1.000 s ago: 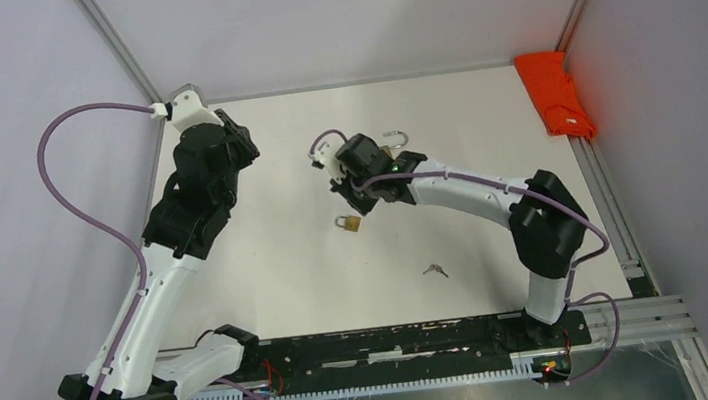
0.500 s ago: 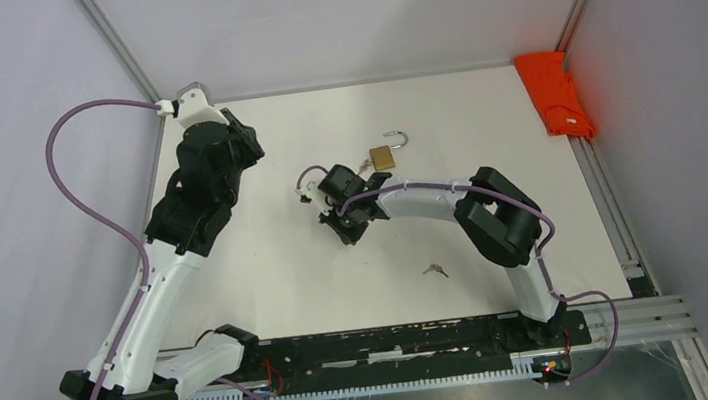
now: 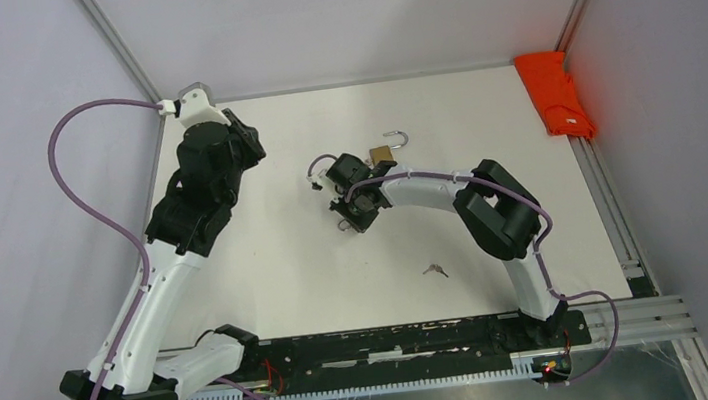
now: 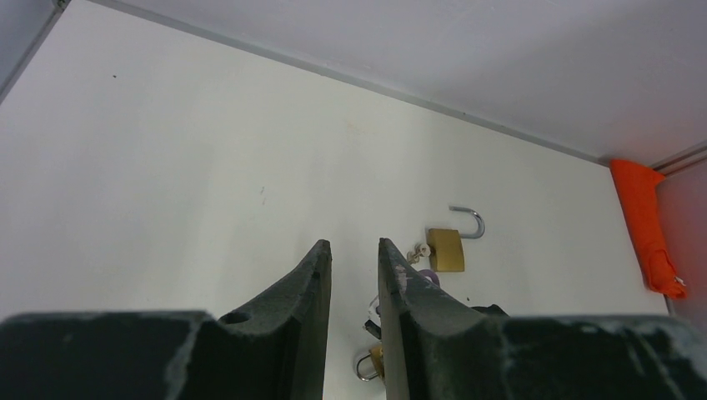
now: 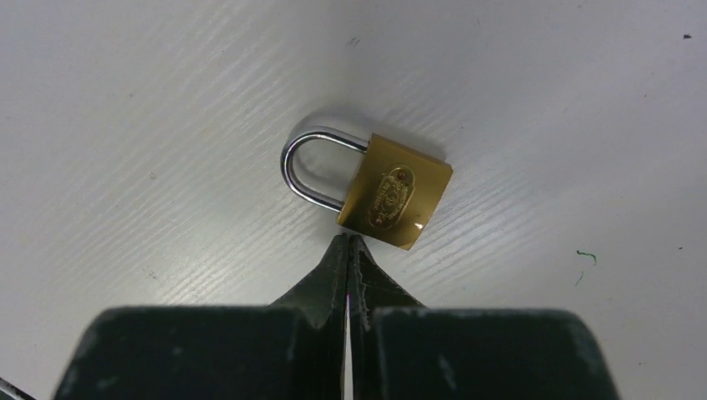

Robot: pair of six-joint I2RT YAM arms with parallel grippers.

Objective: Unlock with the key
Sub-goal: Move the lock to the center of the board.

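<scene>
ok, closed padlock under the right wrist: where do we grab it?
Take the brass body from straight above, fingers across its two straight side edges. It lies flat, so only those edges offer parallel faces. The steel shackle is thin and round and would likely slip. The right gripper is shut, so open it first.

No text, number or brand can be read. The small brass padlock (image 5: 393,202) with the closed steel shackle, lying flat on the white table (image 5: 167,100), bears an embossed oval stamp on its face. The raised marks inside the oval are too fine to make out. The other brass padlock (image 4: 446,250), its shackle swung open, shows too small for any marking to be seen.
</scene>
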